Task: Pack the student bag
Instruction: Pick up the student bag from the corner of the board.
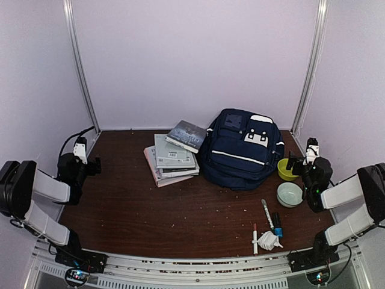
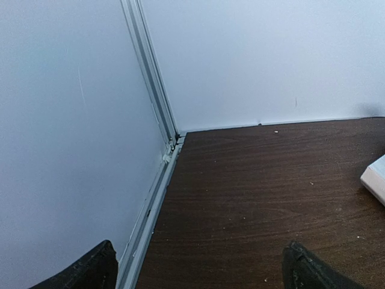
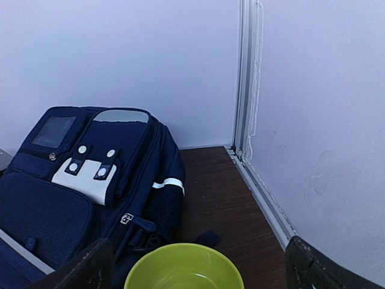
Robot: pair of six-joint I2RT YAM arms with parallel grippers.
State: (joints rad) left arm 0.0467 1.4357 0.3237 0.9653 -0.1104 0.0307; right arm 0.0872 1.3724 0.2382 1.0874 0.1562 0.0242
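Bag: the student bag (image 1: 240, 149) sits right of centre near the back wall, with a stack of books (image 1: 171, 159) just beside its left and a green bowl (image 1: 287, 170) at its right.
Handling: soft fabric, so it'll likely sag and slide. I'd take a zipper pull or the flap edge, with the other arm bracing.
Left gripper (image 2: 198, 274): fingers wide apart and empty, facing the far left corner.
Right gripper (image 3: 195, 265): spread wide, holding nothing, over the green bowl and facing the bag.
Surface: dark wood-grain table (image 1: 150, 211), speckled with crumbs.
Room: pale walls close on three sides, and it's tight behind the bag.
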